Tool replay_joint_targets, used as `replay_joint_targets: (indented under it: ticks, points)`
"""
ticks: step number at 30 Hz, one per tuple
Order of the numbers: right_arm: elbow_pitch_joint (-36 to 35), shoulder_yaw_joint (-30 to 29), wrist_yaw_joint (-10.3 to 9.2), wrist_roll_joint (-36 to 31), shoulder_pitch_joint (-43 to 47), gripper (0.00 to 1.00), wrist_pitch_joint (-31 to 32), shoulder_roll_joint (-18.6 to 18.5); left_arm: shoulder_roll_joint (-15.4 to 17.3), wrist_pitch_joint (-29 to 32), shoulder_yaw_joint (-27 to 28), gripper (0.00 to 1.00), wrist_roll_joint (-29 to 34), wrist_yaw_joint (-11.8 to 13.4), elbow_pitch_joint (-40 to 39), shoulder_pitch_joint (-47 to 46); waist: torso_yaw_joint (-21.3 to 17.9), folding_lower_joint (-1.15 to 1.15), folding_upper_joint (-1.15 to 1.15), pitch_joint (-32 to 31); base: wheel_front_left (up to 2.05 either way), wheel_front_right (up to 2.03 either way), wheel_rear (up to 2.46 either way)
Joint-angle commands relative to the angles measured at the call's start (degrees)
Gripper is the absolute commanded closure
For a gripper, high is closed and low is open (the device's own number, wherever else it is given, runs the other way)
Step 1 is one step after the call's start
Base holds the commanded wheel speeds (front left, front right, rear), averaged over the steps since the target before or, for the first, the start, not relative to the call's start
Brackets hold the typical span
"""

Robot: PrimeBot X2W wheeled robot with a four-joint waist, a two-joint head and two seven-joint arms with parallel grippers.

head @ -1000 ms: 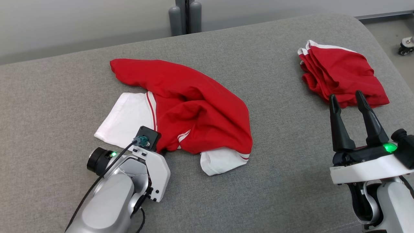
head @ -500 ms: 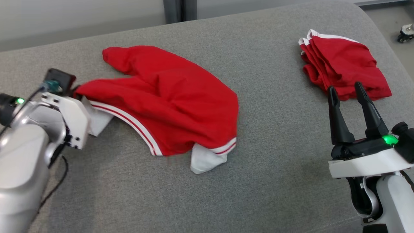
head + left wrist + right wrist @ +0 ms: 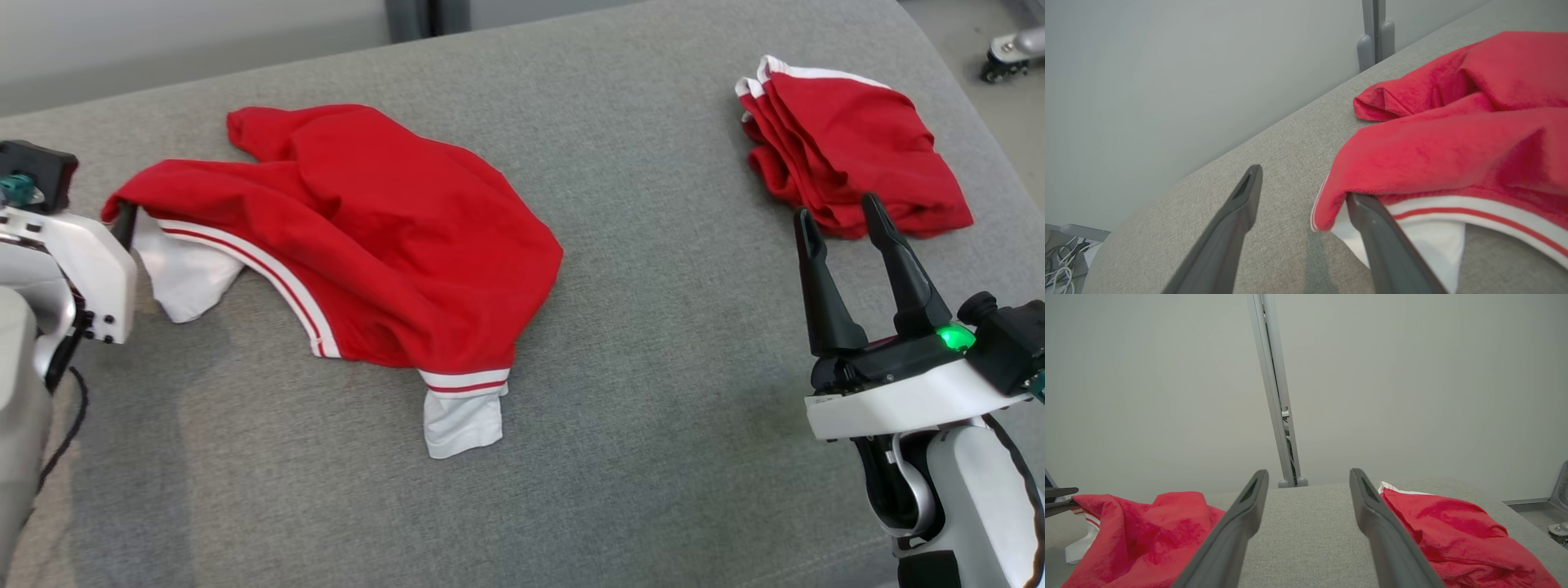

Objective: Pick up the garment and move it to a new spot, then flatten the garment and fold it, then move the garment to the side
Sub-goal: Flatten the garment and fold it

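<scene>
Head view: grey fabric surface (image 3: 653,343), pale wall (image 3: 163,41).

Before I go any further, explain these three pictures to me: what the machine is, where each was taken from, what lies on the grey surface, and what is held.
This is a wheeled robot with two arms, each ending in a two-fingered gripper. One picture looks down from its head; the other two look along each gripper's fingers from cameras on its wrists.

On the grey padded surface lie two things: a crumpled red garment with white trim, and a folded red garment at the far right.

The left gripper is open. The crumpled garment's edge drapes over one finger, but nothing is clamped. The right gripper is open too, holding nothing, near the folded garment.
</scene>
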Motion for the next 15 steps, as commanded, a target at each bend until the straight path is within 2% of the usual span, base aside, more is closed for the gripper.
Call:
replay_joint_targets:
  ticks: [1, 7, 15]
  points:
    - [0.2, -0.3, 0.01, 0.2, -0.1, 0.00, -0.3, -0.3, -0.7, -1.2, -0.3, 0.00, -0.5, 0.0, 0.8, -0.7, 1.0, 0.00, 0.00, -1.0, 0.00, 0.00, 0.00]
    - [1.3, -0.2, 0.01, 0.3, 1.7, 0.00, -0.3, -0.5, -3.2, -6.1, -2.3, 0.00, -3.9, 0.0, 1.0, 1.9, 4.7, 0.00, 0.00, -4.7, 0.00, 0.00, 0.00]
    - [2.0, -0.2, 0.01, 0.0, 3.7, 0.00, -0.3, -0.3, -4.2, -9.9, -1.8, 0.00, -8.5, 0.5, -4.1, 7.5, 9.1, 0.00, 0.00, -8.2, 0.00, 0.00, 0.00]
